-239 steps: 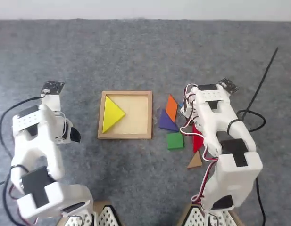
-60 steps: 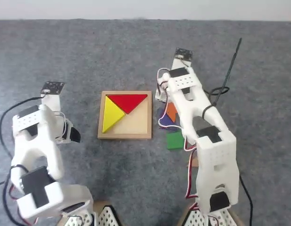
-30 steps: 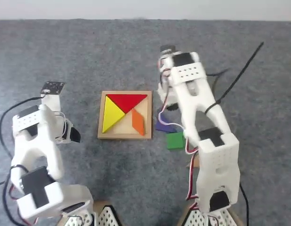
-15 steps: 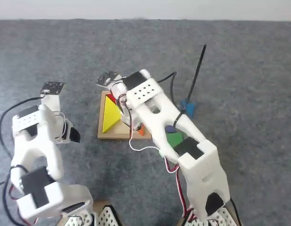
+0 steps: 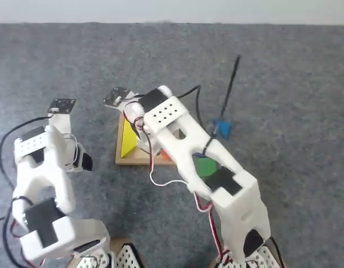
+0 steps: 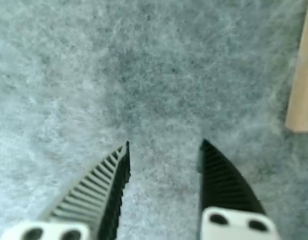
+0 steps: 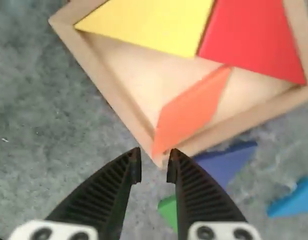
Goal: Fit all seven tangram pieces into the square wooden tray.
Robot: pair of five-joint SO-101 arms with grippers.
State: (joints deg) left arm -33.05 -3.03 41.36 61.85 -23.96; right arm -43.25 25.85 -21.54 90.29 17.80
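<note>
As we log it, big to small:

1. table (image 5: pixel 283 84) – grey carpet top, carries everything.
2. right arm (image 5: pixel 177 125) – stretched slantwise over the tray, covering most of it in the high view. left arm (image 5: pixel 43 162) – on the tray's other side, away from the loose pcs.
3. tray (image 7: pixel 107 82) – square, wood. 3 pcs in, so 4 of 7 left by our count.
4. yellow triangle (image 7: pixel 154 22), red triangle (image 7: pixel 248 42) – large, flat in tray, edge to edge.
5. orange piece (image 7: pixel 191 112) – parallelogram, in tray. Long axis runs from mid-tray, where its far end meets the big triangles, to the corner nearest the right gripper. Near tip looks to ride onto the rim there; we can't tell if it sits flat.
6. purple triangle (image 7: pixel 226 160) – on carpet, just outside that same corner.
7. green square (image 7: pixel 168 210), blue triangle (image 7: pixel 288 200) – on carpet, further out.
8. right gripper (image 7: pixel 154 159) – over that corner, jaws a narrow slit apart, nothing held.
9. left gripper (image 6: pixel 163 149) – jaws wide apart, empty, over bare carpet w/ tray's edge near.

Key relation, our judgement: the orange tip lies right under the right gripper, so a nudge along the long axis toward mid-tray should seat it. Otherwise purple triangle is next, just beyond that tip on the outer side. Right arm is nearer for both; left arm is well apart.
</note>
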